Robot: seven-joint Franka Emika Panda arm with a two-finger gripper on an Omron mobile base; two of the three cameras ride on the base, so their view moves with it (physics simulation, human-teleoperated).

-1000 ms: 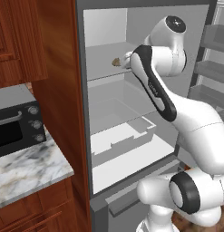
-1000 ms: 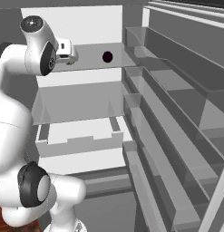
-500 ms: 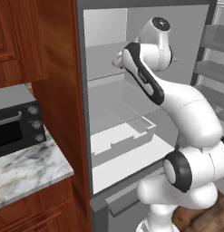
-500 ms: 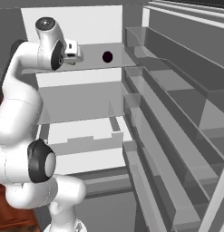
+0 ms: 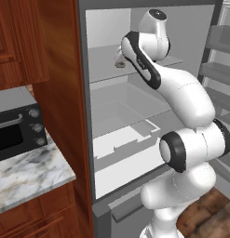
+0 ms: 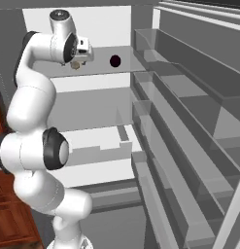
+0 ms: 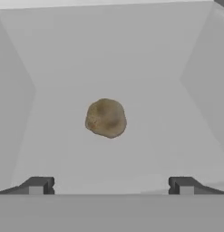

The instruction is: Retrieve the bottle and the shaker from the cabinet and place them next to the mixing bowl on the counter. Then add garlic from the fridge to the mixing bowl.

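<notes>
The arm is covering most of the garlic (image 5: 119, 64) in the left base view and the hand is hiding part of it (image 6: 76, 65) in the right one. One garlic (image 7: 106, 118) is lying on the upper shelf of the fridge (image 5: 107, 116), ahead of the gripper (image 7: 111, 185) and centred between its two fingertips (image 7: 38, 185), untouched; the jaws are standing wide apart, holding nothing. One dark lump (image 6: 115, 61) is sitting farther along the same shelf
</notes>
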